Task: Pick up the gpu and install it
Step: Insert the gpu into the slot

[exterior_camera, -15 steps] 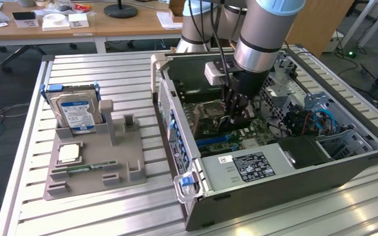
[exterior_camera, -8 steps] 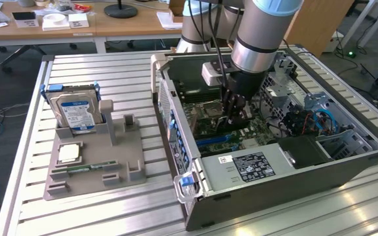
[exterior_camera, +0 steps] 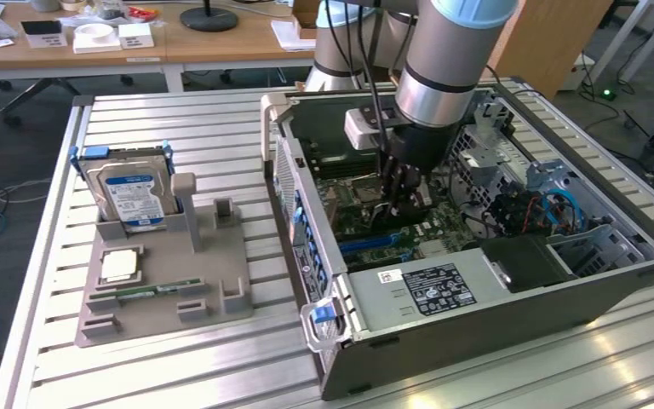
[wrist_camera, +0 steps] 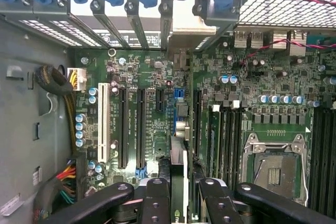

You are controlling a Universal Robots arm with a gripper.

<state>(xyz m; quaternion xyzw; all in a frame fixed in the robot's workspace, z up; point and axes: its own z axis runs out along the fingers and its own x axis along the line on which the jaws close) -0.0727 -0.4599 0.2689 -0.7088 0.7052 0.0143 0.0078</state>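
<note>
In the wrist view the gpu point(wrist_camera: 178, 124) is seen edge-on as a thin card running across the green motherboard point(wrist_camera: 152, 77), its silver end bracket point(wrist_camera: 185, 30) against the case's rear slot openings. My gripper point(wrist_camera: 182, 184) is shut on it, a black finger point(wrist_camera: 157, 198) on each side of the card's near end. In the exterior view the gripper point(exterior_camera: 402, 194) is lowered inside the open computer case point(exterior_camera: 475, 281), over the motherboard's middle. The card itself is mostly hidden there by the fingers.
Black expansion slots point(wrist_camera: 122, 127) and a white slot point(wrist_camera: 102, 124) lie beside the card, with RAM slots and the CPU socket point(wrist_camera: 275, 166) on its other side. On the exterior view's left, a grey holder point(exterior_camera: 219, 256) carries a hard drive point(exterior_camera: 134, 194), a CPU point(exterior_camera: 119, 266) and a RAM stick point(exterior_camera: 151, 290).
</note>
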